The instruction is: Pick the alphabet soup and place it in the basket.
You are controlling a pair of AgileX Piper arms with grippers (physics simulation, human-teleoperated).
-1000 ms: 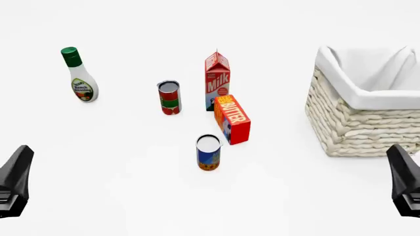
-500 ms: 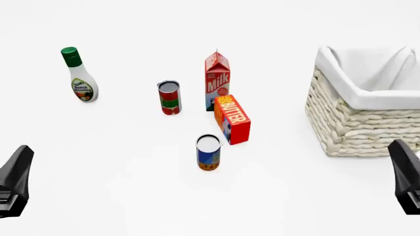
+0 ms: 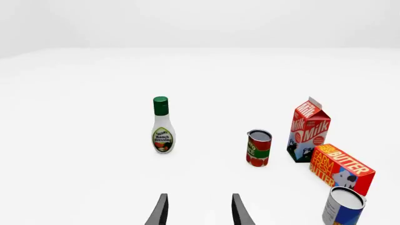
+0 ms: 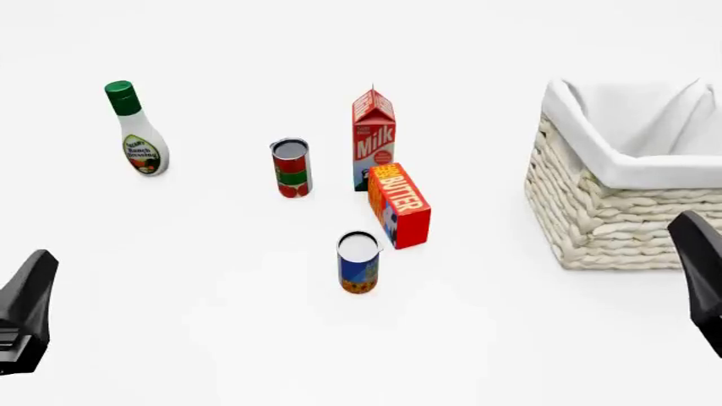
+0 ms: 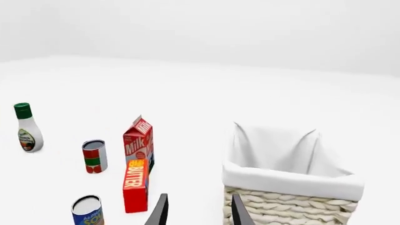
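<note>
Peeking in at the front view's bottom corners, the left gripper (image 4: 25,313) and right gripper (image 4: 705,279) were mostly cut off there, but each wrist view showed its fingers spread apart and holding nothing. The soup (image 4: 358,262) stood upright near the butter (image 4: 400,205), well apart from the basket (image 4: 615,216), whose right side ran off the picture.

A rendered test scene, not a real room. The bare white table (image 4: 203,338) blends into blank white walls. Groceries stand at twelve o'clock.
</note>
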